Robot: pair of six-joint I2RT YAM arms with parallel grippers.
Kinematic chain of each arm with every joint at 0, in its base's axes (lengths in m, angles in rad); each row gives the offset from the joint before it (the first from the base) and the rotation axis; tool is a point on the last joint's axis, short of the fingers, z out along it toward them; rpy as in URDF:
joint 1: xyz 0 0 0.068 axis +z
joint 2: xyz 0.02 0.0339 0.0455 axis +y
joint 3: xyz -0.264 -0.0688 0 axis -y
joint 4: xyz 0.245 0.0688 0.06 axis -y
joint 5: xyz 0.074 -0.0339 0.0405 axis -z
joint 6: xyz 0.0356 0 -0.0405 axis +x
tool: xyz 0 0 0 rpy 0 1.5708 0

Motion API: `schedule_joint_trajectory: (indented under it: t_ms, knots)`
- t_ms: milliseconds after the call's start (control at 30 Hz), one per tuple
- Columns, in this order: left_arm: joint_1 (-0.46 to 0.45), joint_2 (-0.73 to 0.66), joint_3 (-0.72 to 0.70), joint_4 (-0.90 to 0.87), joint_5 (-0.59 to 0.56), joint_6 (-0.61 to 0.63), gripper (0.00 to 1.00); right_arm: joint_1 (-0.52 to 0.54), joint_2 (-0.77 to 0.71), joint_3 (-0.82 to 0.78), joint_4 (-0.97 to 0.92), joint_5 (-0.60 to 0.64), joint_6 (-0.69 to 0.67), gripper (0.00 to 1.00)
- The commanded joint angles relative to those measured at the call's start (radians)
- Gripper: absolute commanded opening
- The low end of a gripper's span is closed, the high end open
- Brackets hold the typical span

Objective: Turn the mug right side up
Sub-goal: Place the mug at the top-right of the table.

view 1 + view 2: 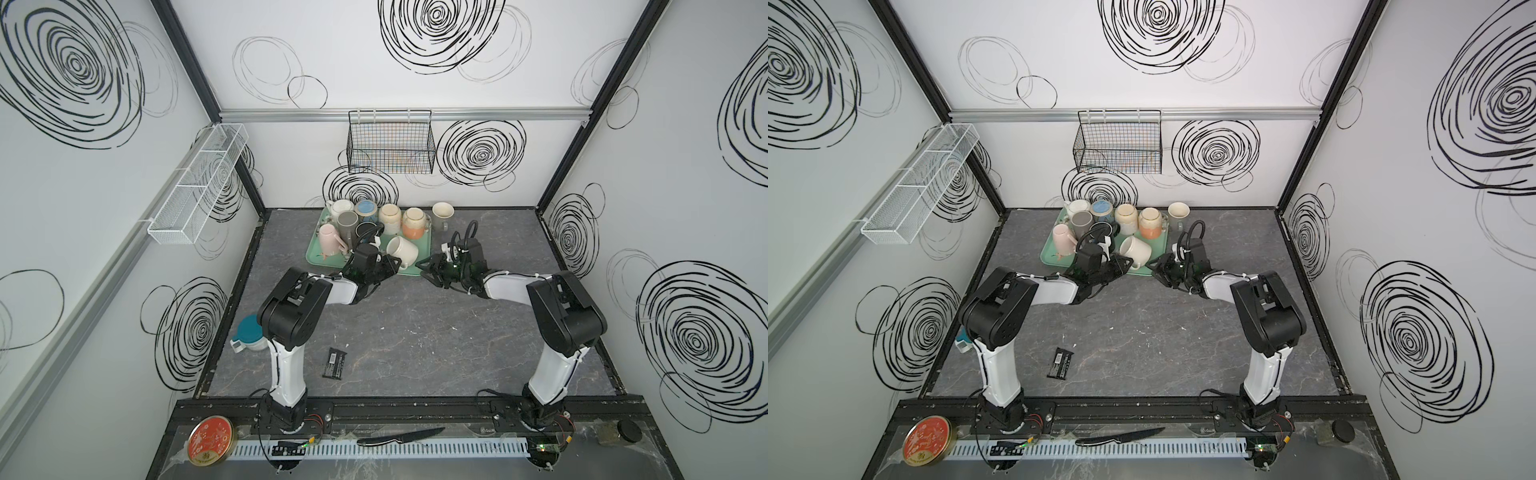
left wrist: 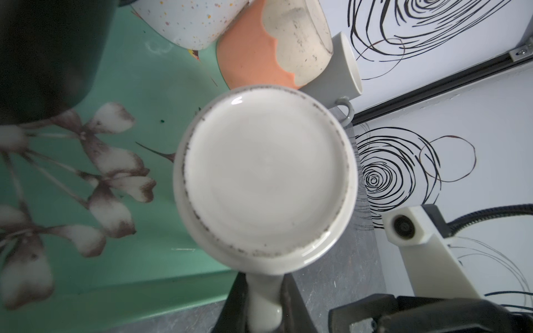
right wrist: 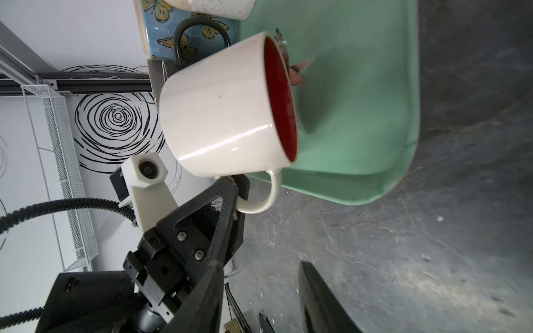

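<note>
The left gripper (image 1: 394,266) is shut tight on the handle of the white mug (image 1: 402,250). The mug is tipped on its side over the near corner of the green tray (image 3: 360,115). Its red inside faces the tray. Other mugs (image 1: 390,218) are packed together at the back of the tray. The right gripper (image 1: 428,271) is just beside that corner, over the grey table (image 1: 415,332). Its jaws are apart and hold nothing.
</note>
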Motion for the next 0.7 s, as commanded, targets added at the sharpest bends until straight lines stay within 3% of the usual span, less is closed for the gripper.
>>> schedule_joint_trajectory:
  t_ms: [0, 233, 667]
  knots:
    - [-0.001, -0.07, 0.004, 0.216, 0.023, -0.048, 0.0, 0.01, 0.03, 0.029, 0.097, -0.032, 0.083, 0.47]
    - [-0.011, -0.088, -0.033, 0.367, 0.028, -0.16, 0.0, 0.009, 0.053, 0.039, 0.185, -0.031, 0.189, 0.45]
    - [-0.034, -0.132, -0.047, 0.517, 0.019, -0.292, 0.0, -0.008, 0.082, 0.128, 0.241, -0.068, 0.257, 0.4]
